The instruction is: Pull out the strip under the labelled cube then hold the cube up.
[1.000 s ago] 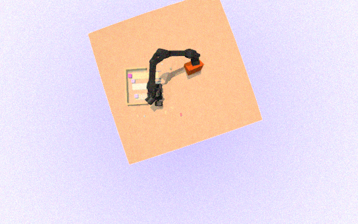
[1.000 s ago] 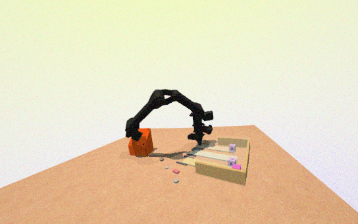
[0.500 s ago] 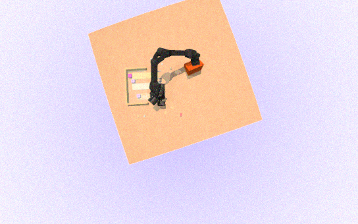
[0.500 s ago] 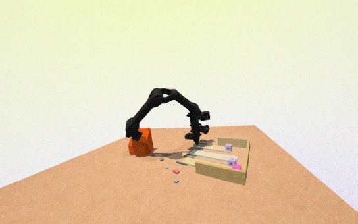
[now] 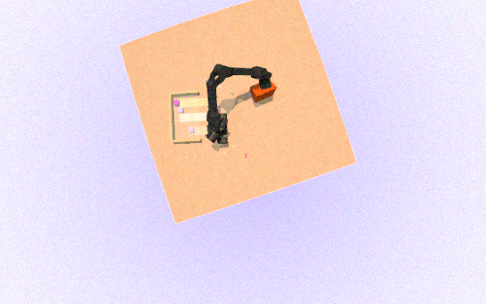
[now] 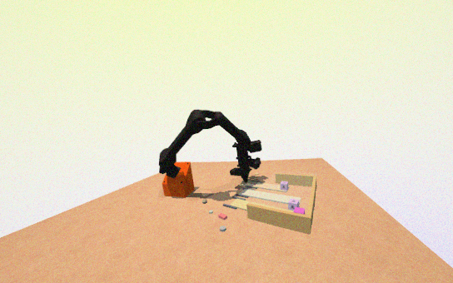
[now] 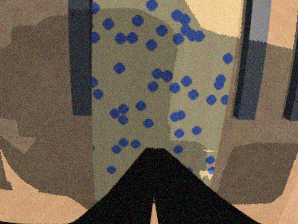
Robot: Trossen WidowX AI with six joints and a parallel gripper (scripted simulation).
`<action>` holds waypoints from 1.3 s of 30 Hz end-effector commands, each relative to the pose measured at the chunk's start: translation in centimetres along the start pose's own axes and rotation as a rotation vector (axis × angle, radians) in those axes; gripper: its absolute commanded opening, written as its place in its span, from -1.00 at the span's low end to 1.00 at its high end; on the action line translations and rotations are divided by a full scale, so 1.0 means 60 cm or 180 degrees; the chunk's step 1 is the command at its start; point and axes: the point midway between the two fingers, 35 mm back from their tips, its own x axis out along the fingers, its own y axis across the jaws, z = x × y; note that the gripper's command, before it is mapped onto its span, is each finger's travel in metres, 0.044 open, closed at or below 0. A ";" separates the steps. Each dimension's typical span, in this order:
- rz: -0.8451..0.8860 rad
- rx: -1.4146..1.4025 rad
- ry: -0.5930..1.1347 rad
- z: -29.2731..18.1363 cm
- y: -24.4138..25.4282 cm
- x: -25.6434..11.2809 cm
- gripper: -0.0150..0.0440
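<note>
My gripper point(image 6: 246, 181) point(image 7: 154, 157) is shut, its tips low over a pale strip with blue dots point(image 6: 268, 186) point(image 7: 202, 115); contact is hard to judge. A lilac cube point(image 5: 191, 130) point(image 6: 284, 186) with a dark mark is at that strip's inner end. A second marked lilac cube point(image 5: 180, 110) point(image 6: 293, 204) is beside the inner end of the middle whitish strip point(image 5: 193, 117) point(image 6: 271, 196). The marks are too small to read. A yellowish strip point(image 5: 192, 103) point(image 6: 239, 203) lies on the other side. The gripper and arm hide the strips' outer ends from above.
Low olive walls point(image 5: 173, 121) point(image 6: 279, 217) enclose the strips on three sides. A magenta block point(image 5: 176, 103) point(image 6: 299, 211) is in a corner. Dark bars point(image 6: 230, 206) point(image 7: 81, 60) point(image 7: 246, 85) flank the strips' outer parts. A red piece point(image 5: 246, 156) point(image 6: 222, 216) and small grey pieces lie outside.
</note>
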 end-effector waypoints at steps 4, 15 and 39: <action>-0.0014 -0.0029 0.0077 -0.034 -0.003 0.007 -0.49; -0.0013 -0.0031 0.0079 -0.062 -0.004 0.006 -0.49; -0.0010 -0.0035 0.0085 -0.124 -0.005 0.005 -0.49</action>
